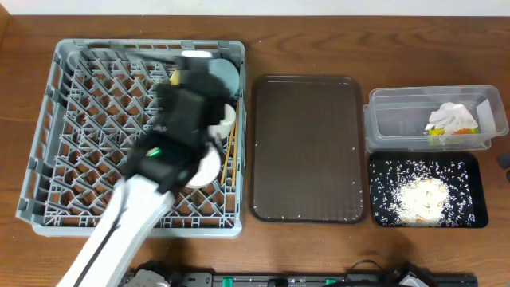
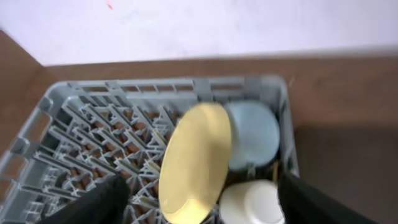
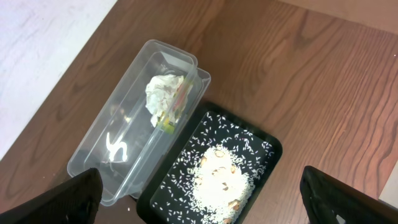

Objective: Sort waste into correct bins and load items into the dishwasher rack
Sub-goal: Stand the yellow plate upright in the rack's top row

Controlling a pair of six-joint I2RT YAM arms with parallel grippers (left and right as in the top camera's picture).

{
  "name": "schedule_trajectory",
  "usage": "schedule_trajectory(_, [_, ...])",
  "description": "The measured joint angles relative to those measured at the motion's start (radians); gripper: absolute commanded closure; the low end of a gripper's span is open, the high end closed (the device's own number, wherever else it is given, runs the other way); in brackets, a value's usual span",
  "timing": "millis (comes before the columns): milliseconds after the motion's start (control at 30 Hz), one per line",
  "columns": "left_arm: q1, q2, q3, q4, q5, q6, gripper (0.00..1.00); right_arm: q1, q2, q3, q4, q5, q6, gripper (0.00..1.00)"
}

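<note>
Left gripper spread wide over the dishwasher rack, holding nothing (yellow plate stands on edge in it); right gripper likewise wide open, empty.

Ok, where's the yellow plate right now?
In the left wrist view the yellow plate stands on edge toward the right of the grey rack, beside the light-blue dish.

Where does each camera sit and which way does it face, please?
Overhead: above the table, straight down on rack, serving tray, tub, black tray; left arm shows.
Left wrist: over rack, facing yellow plate; left fingers show.
Right wrist: above tub, black tray, looking down; right fingers show.
Shared: overhead and right wrist see the tissue.
</note>
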Motion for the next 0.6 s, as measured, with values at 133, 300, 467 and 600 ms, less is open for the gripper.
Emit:
schedule_trajectory(133, [0.130, -0.100, 0.000, -0.016, 0.089, -0.065, 0.16, 0.000, 0.000, 0.000, 0.000, 0.000, 0.000, 0.01])
schedule_trajectory(300, [0.218, -0.125, 0.000, -0.043, 0.140, -0.097, 0.14, 0.000, 0.000, 0.000, 0.000, 0.000, 0.000, 0.01])
schedule_trajectory(467, [0.230, -0.122, 0.000, -0.043, 0.159, -0.106, 0.10, 0.000, 0.000, 0.000, 0.000, 0.000, 0.000, 0.01])
schedule_trajectory(600, [0.230, -0.122, 0.000, -0.044, 0.167, -0.110, 0.10, 0.000, 0.000, 0.000, 0.000, 0.000, 0.000, 0.01])
